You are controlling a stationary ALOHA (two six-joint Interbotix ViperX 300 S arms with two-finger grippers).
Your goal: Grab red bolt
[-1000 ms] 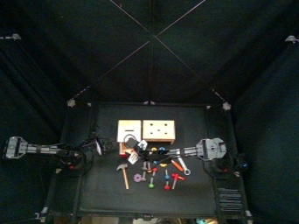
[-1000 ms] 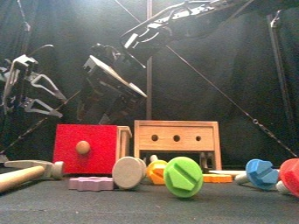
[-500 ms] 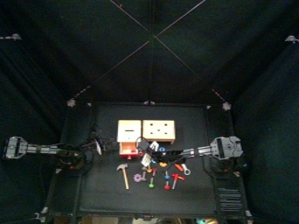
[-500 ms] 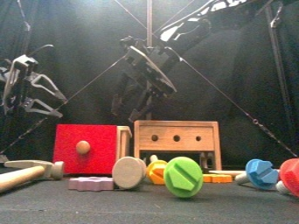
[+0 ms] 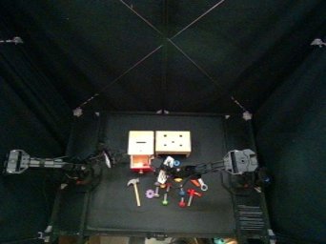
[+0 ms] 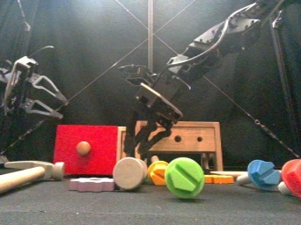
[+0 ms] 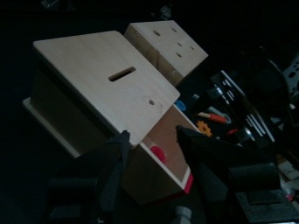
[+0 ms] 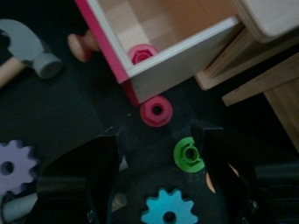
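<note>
A red-fronted wooden box (image 6: pixel 91 149) stands beside a holed wooden block (image 6: pixel 179 141).

No text, label, brand, number or sign can be read on anything in these views; the wooden boxes, toy tools and bolts carry no legible markings.

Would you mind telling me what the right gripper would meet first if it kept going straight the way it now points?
Most likely the red bolt: in the right wrist view it lies just ahead of the open right gripper, between its jaws, before the red-fronted box. Depth is uncertain.
</note>
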